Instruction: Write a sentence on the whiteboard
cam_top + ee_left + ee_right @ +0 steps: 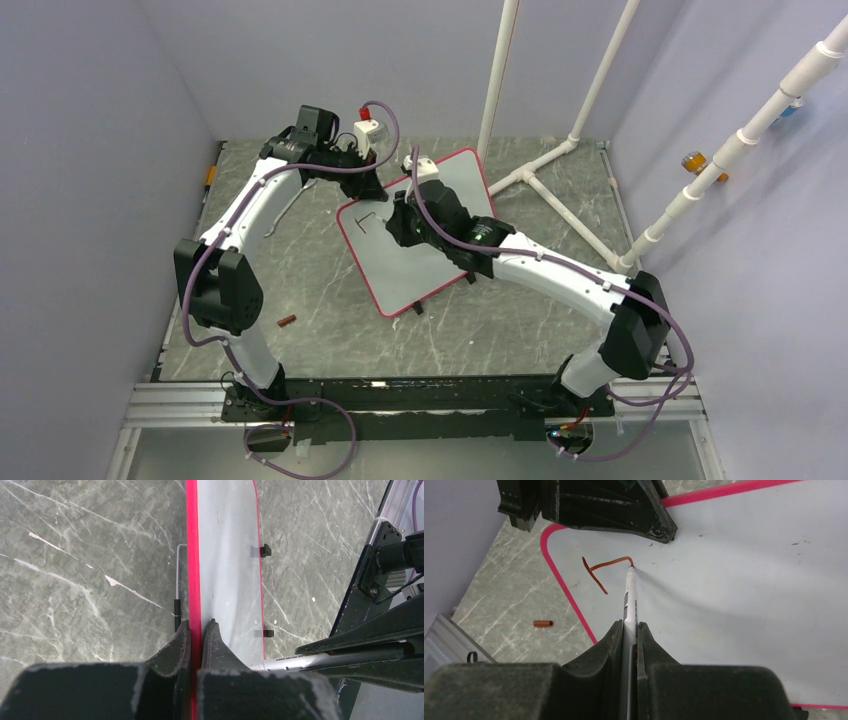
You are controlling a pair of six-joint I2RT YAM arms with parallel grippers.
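**One arm steadies the board, the other writes**

The whiteboard [400, 270] is held tilted and skewed over the marbled tabletop [300, 260], and everything else is placed around it. The left gripper [200, 627] is pinched tight on the board's red-pink frame at its far-left corner, one finger on each face. This probably keeps the board from sliding under the pen's pressure.

The right gripper [628, 627] is over the board's face, its jaws pressed together on one white-barrelled marker [630, 595]. The marker is angled forward so that its tip touches the surface near the clamped corner.

The sentence [601, 567] is barely begun: two red-brown strokes, a short slanted line and a curved one crossing it, with the tip at the end of the curve.

The left wrist view shows two small black feet [265, 550] on the board's long edge opposite the clamp. It also shows one thin wire stand [177, 580] just beside the clamped edge.

One small red-brown piece [286, 321], likely the marker's cap, lies off the board's near-left side.
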